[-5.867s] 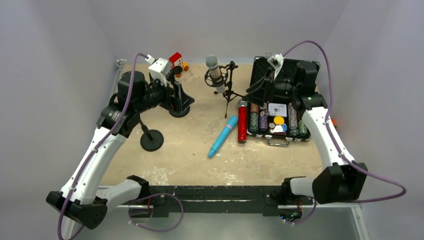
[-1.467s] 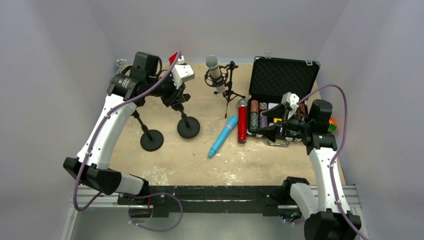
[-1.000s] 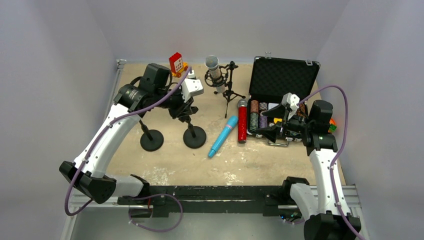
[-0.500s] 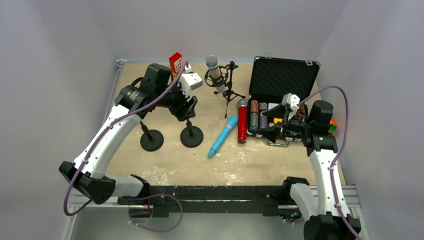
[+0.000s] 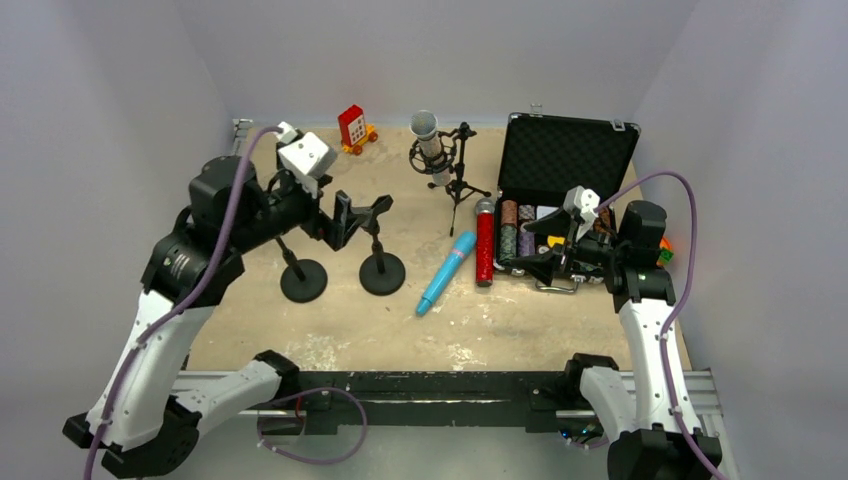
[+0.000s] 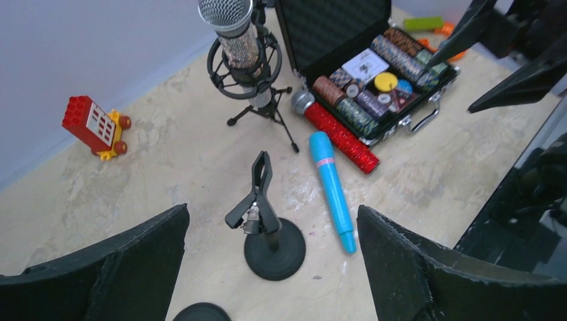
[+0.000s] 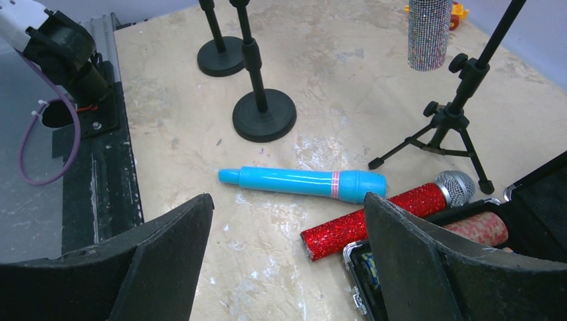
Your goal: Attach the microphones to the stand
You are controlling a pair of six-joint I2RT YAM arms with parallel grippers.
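The silver-glitter microphone (image 5: 430, 145) sits upright in a tripod shock-mount stand (image 5: 458, 190) at the back. The light blue microphone (image 5: 447, 272) and the red-glitter microphone (image 5: 485, 243) lie on the table beside each other, also in the right wrist view, blue (image 7: 304, 182) and red (image 7: 381, 217). A clip stand on a round base (image 5: 382, 272) stands free, its clip empty (image 6: 257, 200). My left gripper (image 5: 342, 220) is open and empty, up and left of that stand (image 6: 273, 208). My right gripper (image 5: 530, 255) is open and empty, just right of the red microphone (image 7: 289, 197).
A second round-base stand (image 5: 303, 280) stands left of the clip stand. An open black case of poker chips (image 5: 560, 215) lies right of the red microphone. A red toy block (image 5: 352, 126) sits at the back wall. The black rail (image 5: 420, 385) runs along the near edge.
My left gripper carried the clip stand forward, set it down beside the other stand, let go, and drew back left, open. The right arm has stayed still for the last 1.5 seconds.
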